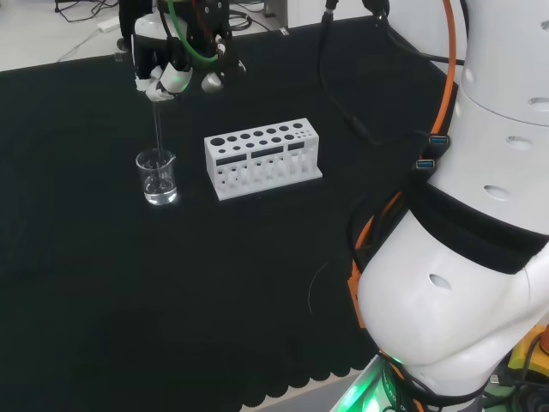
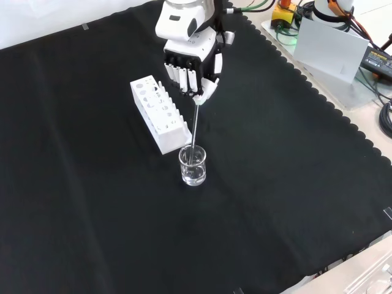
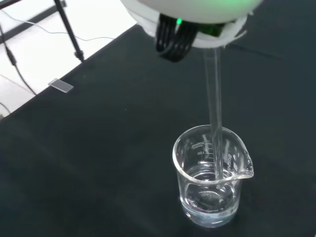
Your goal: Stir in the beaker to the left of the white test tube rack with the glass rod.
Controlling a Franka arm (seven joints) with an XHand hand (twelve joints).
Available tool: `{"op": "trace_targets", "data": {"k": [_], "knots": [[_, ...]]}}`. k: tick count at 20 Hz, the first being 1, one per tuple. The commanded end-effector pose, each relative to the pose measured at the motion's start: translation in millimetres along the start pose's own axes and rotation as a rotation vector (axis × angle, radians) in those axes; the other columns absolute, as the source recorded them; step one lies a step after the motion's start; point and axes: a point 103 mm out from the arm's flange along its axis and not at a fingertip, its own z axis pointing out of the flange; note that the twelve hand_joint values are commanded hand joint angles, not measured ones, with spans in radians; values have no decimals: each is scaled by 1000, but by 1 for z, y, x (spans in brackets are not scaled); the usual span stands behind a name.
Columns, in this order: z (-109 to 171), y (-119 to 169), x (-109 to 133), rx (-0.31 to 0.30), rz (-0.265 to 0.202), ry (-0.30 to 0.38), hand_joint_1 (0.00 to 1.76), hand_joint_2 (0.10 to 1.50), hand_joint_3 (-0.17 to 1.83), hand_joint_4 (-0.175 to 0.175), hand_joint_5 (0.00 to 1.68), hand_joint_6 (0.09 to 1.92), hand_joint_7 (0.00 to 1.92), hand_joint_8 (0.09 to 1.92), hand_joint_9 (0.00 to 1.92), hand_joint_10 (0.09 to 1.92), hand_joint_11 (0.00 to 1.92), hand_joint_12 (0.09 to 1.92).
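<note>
**Glass rod down in the beaker: the risk is a tip-over**

I see the hand [image 2: 191,64] hanging above the black cloth, its fingers curled round the top of the glass rod [image 2: 194,125], which runs down nearly upright. In the wrist view the rod's lower end sits inside the beaker [image 3: 212,177], dipping into a shallow layer of clear liquid, near the middle of the beaker.

The beaker stands just beside one end of the white test tube rack [image 1: 262,157], apart from it; in the head view it is to the rack's left.

My worry is the beaker itself. It is small, light-looking and free-standing, so a stir that swings too wide would push the rod against the wall and slide or tip it, spilling liquid. Pressing down could knock rod against the glass bottom. The rod could also slip or twist between the fingers.
</note>
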Motion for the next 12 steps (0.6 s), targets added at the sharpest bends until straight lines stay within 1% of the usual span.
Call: {"op": "trace_targets", "data": {"k": [1,5,12], "knots": [[-1,4,11,14,62,-17,1319,705,614,-175,1393,128,1188,1080,1518,904,1585,613],[-4,3,17,4,54,-16,1319,704,615,-175,1394,127,1188,1079,1518,905,1585,613],[-4,5,24,6,55,-35,1319,703,617,-175,1395,125,1189,1078,1518,905,1585,614]]}}
